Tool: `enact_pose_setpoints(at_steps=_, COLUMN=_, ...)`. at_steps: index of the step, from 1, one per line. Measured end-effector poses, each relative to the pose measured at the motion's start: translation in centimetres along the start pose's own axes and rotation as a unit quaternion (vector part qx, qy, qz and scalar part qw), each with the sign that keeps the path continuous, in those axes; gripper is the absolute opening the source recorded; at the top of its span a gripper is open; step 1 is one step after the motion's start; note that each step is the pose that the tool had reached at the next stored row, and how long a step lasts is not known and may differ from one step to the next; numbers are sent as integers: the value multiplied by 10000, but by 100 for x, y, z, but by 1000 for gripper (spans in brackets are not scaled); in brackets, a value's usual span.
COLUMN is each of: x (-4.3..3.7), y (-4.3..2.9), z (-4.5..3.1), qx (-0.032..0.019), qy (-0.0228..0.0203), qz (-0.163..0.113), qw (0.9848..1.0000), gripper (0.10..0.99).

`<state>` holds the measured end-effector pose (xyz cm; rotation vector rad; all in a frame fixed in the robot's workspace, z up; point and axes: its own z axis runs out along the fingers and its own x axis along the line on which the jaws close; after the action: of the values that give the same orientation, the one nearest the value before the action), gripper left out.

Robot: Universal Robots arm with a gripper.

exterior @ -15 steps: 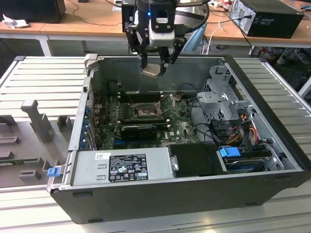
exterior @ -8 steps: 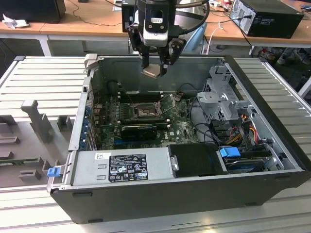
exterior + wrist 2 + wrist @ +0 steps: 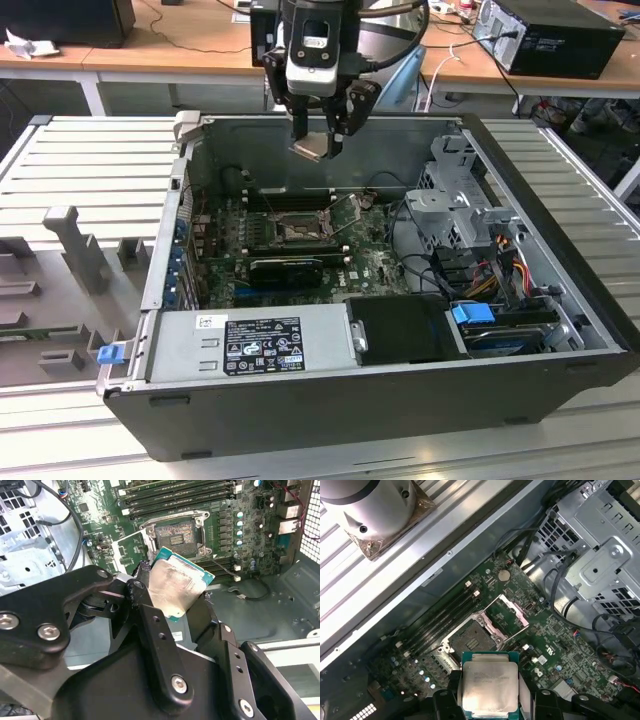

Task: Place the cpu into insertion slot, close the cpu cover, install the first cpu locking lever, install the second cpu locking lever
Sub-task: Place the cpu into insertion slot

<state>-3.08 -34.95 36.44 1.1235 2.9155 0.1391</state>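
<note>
Pinched at two opposite edges between the gripper's (image 3: pixel 489 702) black fingers (image 3: pixel 446 704) in the first wrist view: the cpu (image 3: pixel 487 686), metal top towards the camera, green border showing along one edge. Just beyond it on the green motherboard (image 3: pixel 570 650), the insertion slot (image 3: pixel 470 636) lying bare, dark centre exposed, with the cpu cover (image 3: pixel 507 612) swung open just beside it and long black memory slots (image 3: pixel 442 611) along the other side. Further off, a grey metal drive cage (image 3: pixel 602 555) with black cables (image 3: pixel 555 572) near it, and the arm's silver cylinder (image 3: pixel 375 507) over a ribbed grey surface (image 3: pixel 445 497)

In the exterior view's upper centre, the gripper (image 3: pixel 318 148) holds the cpu (image 3: pixel 309 148) above the insertion slot (image 3: pixel 298 232). The cpu cover (image 3: pixel 507 612) lies just beside that slot.
</note>
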Motion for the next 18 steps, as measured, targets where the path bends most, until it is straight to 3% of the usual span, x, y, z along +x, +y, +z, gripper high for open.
enact_pose_setpoints(at_steps=6, x=0, y=-1, z=1, qx=-5, qy=-24, qz=275, qw=9996, gripper=541)
enact_pose_setpoints(at_steps=12, x=0, y=-1, z=4, qx=-12, qy=-60, qz=676, qw=9977, gripper=541)
enact_pose_setpoints(at_steps=14, x=0, y=-1, z=5, qx=-15, qy=-70, qz=790, qw=9968, gripper=541)
enact_pose_setpoints(at_steps=18, x=0, y=-1, z=8, qx=-20, qy=-100, qz=1117, qw=9937, gripper=541)
